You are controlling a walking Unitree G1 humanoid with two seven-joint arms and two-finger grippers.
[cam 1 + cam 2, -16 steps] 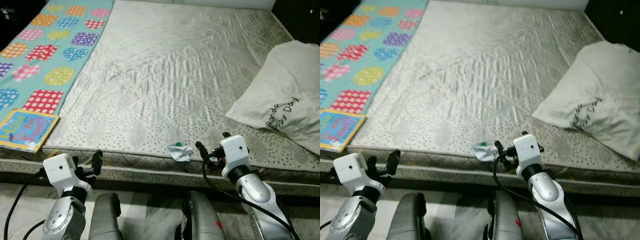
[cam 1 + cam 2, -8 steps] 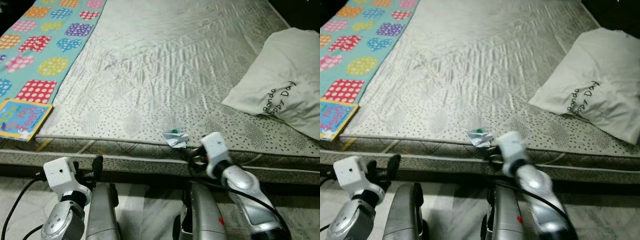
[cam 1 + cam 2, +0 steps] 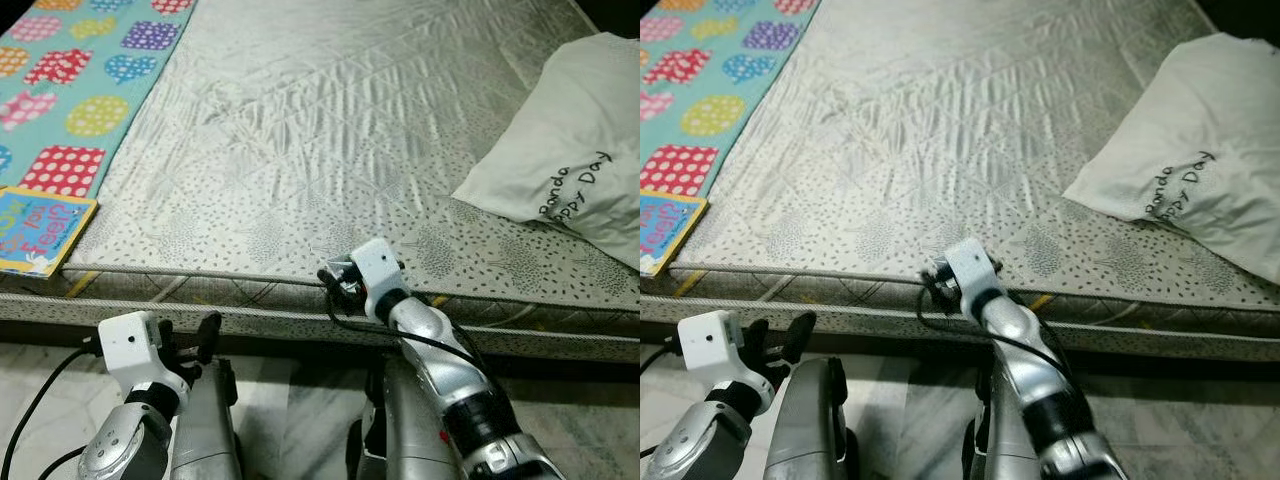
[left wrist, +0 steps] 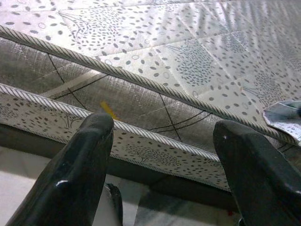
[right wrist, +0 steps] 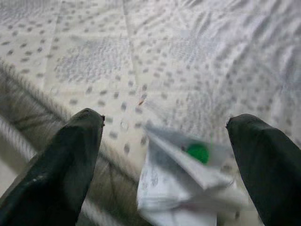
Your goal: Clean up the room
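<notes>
A bedroom in a home. A wide, low mattress in shiny silver-grey quilted fabric with small dotted tree prints (image 3: 330, 130) lies across the scene. A soft white pillow printed with dark handwriting (image 3: 575, 170) rests on it, beside a turquoise blanket patterned with polka-dot shapes (image 3: 80, 70) and a colourful children's picture book (image 3: 40, 232).

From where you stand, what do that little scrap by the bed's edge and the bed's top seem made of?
The scrap between the right gripper fingers looks like thin paper or wrapper: white, creased, with faint print and a green spot. The mattress top looks like quilted fabric with a satin sheen: stitched diamonds, shiny wrinkles, dotted pattern near the edge.
</notes>
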